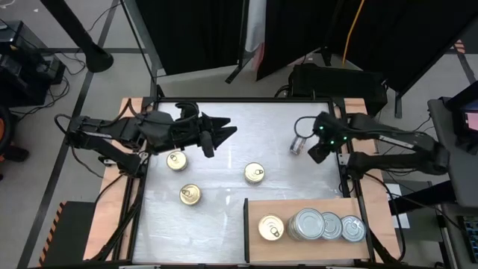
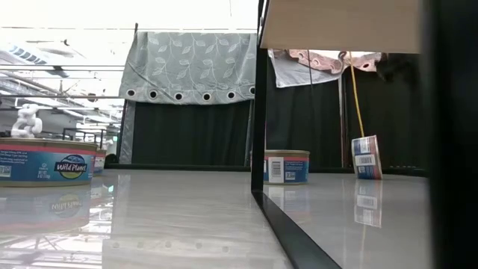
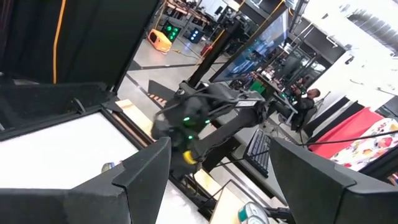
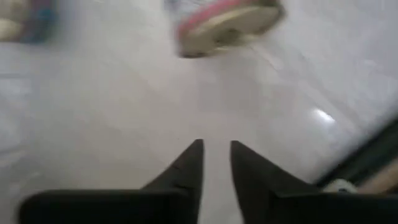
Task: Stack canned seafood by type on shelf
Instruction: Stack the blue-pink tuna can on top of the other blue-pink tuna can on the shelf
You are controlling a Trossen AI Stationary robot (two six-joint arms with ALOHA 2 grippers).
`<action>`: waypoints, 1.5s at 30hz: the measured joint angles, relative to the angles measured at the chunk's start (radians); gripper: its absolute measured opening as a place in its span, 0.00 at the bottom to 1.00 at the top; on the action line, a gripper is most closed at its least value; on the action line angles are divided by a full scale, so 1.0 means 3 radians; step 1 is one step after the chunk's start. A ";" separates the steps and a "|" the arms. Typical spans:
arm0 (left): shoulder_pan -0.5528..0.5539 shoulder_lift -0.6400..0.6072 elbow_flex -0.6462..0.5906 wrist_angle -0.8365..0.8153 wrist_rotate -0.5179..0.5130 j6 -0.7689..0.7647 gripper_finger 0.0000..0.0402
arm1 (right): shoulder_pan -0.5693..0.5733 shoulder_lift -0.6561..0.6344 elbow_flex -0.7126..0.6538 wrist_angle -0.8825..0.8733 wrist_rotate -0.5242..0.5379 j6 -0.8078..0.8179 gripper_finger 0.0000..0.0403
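**Tilted tin stood just beside the right gripper at the desk's far edge**

The left gripper point(image 1: 224, 134) lay stretched low over the far-left desk point(image 1: 216, 217), jaws spread wide and empty. Three gold-topped tins point(image 1: 176, 160) sat loose near it. The right gripper point(image 1: 317, 152) pointed down at the far right, jaws a narrow slit, holding nothing; a tilted tin point(image 1: 298, 144) stood just beside it, blurred in the wrist view. Four tins point(image 1: 306, 224) rested on the shelf point(image 1: 254, 213).

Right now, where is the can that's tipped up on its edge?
In the high view, the tipped can stands on its edge on the white table's far right side, just beside the right pincer, apart from the shelf.
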 joint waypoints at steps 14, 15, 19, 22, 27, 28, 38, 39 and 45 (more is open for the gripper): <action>0.0021 0.0001 0.0000 0.0017 -0.0010 0.0036 0.68 | 0.0381 0.0027 0.0291 0.0741 0.0596 -0.3203 0.91; 0.0013 0.0001 0.0000 0.0017 -0.0010 0.0037 0.68 | 0.0378 0.0056 0.0272 0.0777 0.0636 -0.3371 0.92; 0.0001 0.0001 0.0000 0.0017 -0.0010 0.0038 0.68 | 0.0377 0.0207 0.0202 0.0832 0.0665 -0.4013 0.92; 0.0004 0.0001 0.0000 0.0017 -0.0011 0.0039 0.68 | 0.0377 0.0343 0.0169 0.0843 0.0672 -0.4530 0.91; 0.0004 0.0001 0.0000 0.0017 -0.0011 0.0129 0.68 | 0.0385 0.0586 0.0169 0.0966 0.0609 -0.4875 0.91; 0.0004 0.0001 -0.0001 0.0016 -0.0011 0.0151 0.68 | 0.0395 0.0632 0.0169 0.0979 0.0613 -0.4939 0.91; 0.0003 0.0001 -0.0001 0.0065 -0.0023 0.0411 0.68 | 0.0398 0.0995 0.0167 0.1108 0.0689 -0.5380 0.91; 0.0003 0.0001 -0.0001 0.0086 -0.0024 0.0416 0.68 | 0.0398 0.1042 0.0167 0.1127 0.0688 -0.5395 0.91; -0.0003 0.0003 -0.0001 0.0127 -0.0024 0.0476 0.68 | 0.0391 0.1367 0.0169 0.1166 0.0690 -0.5507 0.91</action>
